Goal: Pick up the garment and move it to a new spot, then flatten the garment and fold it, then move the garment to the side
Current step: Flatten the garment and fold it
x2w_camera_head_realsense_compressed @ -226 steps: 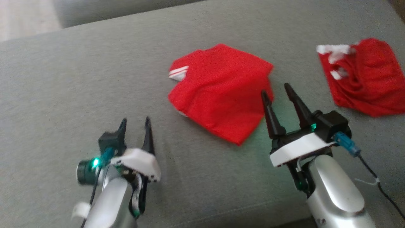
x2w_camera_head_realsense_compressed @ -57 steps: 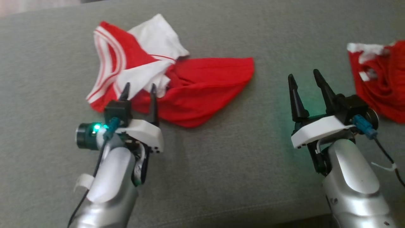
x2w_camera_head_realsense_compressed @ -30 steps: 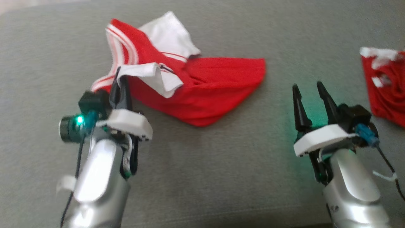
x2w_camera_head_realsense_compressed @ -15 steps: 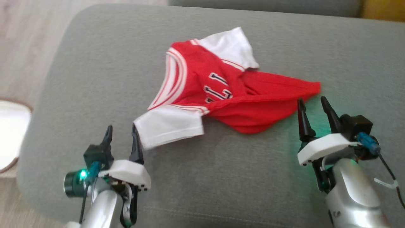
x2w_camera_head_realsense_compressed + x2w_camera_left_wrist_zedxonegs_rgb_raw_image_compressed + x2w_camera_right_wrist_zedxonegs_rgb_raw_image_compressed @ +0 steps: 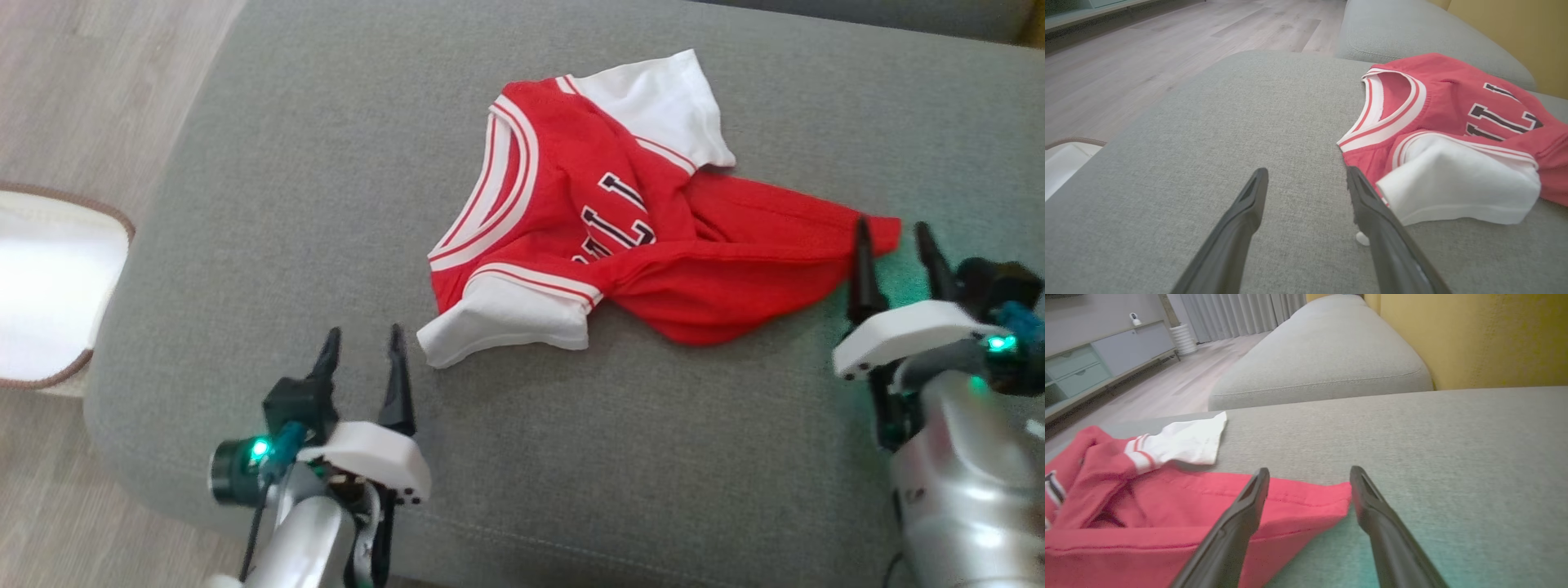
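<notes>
The garment [image 5: 620,220] is a red jersey with white sleeves, striped trim and dark lettering, lying crumpled on the grey sofa cushion [image 5: 326,163]. My left gripper [image 5: 363,341] stands open with nothing in it, just left of the near white sleeve [image 5: 1457,183]. In the left wrist view the left gripper [image 5: 1306,177] has its right finger close beside that sleeve. My right gripper [image 5: 891,233] is open at the jersey's right red corner [image 5: 1327,498]; in the right wrist view the right gripper [image 5: 1309,473] straddles that corner from just above.
The cushion's left edge drops to a wooden floor [image 5: 90,90], where a white, brown-rimmed object [image 5: 49,286] sits. A second grey cushion [image 5: 1323,363] and a yellow wall [image 5: 1474,335] lie beyond the jersey.
The left gripper, shut on the jersey's white sleeve earlier, has opened and let it go, leaving the sleeve flat on the cushion. The head camera has swung left. The right gripper now reaches the red corner.
</notes>
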Controlling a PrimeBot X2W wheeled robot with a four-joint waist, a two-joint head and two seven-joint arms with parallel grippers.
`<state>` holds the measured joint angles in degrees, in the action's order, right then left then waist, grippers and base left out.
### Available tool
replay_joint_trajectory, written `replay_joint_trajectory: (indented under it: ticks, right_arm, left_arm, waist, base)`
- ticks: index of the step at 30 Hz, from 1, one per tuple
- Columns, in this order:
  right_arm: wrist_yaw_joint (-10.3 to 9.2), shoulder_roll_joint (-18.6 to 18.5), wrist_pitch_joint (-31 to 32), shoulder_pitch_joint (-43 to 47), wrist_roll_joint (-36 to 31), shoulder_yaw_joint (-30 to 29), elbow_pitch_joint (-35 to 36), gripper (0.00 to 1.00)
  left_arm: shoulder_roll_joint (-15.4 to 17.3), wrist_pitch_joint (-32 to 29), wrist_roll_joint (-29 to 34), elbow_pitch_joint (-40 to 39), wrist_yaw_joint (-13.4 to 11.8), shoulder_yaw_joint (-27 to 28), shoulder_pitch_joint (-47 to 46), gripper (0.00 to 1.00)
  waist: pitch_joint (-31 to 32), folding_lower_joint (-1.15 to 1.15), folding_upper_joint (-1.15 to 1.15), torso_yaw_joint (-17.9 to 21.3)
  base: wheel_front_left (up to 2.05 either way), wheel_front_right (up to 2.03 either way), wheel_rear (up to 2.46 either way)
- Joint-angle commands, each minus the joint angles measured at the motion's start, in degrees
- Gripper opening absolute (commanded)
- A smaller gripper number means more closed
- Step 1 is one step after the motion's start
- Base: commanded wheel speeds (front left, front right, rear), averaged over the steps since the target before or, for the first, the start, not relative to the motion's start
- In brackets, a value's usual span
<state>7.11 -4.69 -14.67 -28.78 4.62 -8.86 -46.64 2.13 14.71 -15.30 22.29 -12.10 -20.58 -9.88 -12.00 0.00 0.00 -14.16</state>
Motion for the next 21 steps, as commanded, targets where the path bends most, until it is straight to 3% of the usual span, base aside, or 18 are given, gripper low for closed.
replay_joint_trajectory:
  ticks: [1,7,8,9,10,11,17,21]
  right_arm:
    - [0.37,-0.9,-0.3,-2.7,-1.3,-0.4,-0.4,1.0]
    - [0.37,-2.3,0.3,-7.3,-6.8,-5.6,-9.8,1.0]
    - [0.37,-2.2,0.3,-7.9,-7.5,-5.7,-11.1,0.79]
    - [0.37,-2.0,0.3,-8.4,-7.7,-6.1,-12.3,0.47]
    - [0.37,-2.0,0.3,-8.9,-8.2,-6.0,-13.4,0.32]
    - [0.37,-2.0,0.3,-9.3,-8.6,-6.1,-14.3,0.0]
    - [0.37,-1.9,-0.2,-10.4,-8.3,-7.4,-16.2,0.0]
    - [0.37,-1.4,-0.3,-10.8,-6.2,-7.5,-8.7,0.0]
  left_arm:
    - [0.8,0.3,-0.3,-2.2,-0.2,0.7,-3.0,1.0]
    - [0.8,0.3,-1.0,-2.8,-0.7,-1.8,-4.6,1.0]
    - [0.8,0.3,-1.1,-2.9,-0.8,-2.0,-4.7,1.0]
    - [0.8,0.3,-1.2,-2.9,-0.9,-2.2,-4.7,1.0]
    - [0.8,0.3,-1.2,-3.0,-0.9,-2.3,-4.8,1.0]
    - [0.8,0.3,-1.2,-3.0,-1.0,-2.3,-4.7,1.0]
    - [0.8,0.3,-0.9,-2.7,-0.9,-1.9,-4.4,1.0]
    - [0.8,0.3,-0.8,-2.5,-0.6,-1.4,-4.0,1.0]
  waist:
    - [-0.4,0.0,0.0,-0.5]
    - [-1.5,0.0,0.0,-1.5]
    - [-1.5,0.0,0.0,-1.6]
    - [-1.6,0.0,0.0,-1.6]
    - [-1.6,0.0,0.0,-1.5]
    - [-1.5,0.0,0.0,-1.3]
    - [-0.7,0.0,0.0,0.4]
    - [0.7,0.0,0.0,3.4]
  base:
    - [0.0,0.0,0.0]
    - [0.0,0.0,0.0]
    - [0.0,0.0,0.0]
    - [0.0,0.0,0.0]
    - [0.0,0.0,0.0]
    - [0.0,0.0,0.0]
    - [0.0,0.0,0.0]
    - [0.0,0.0,0.0]
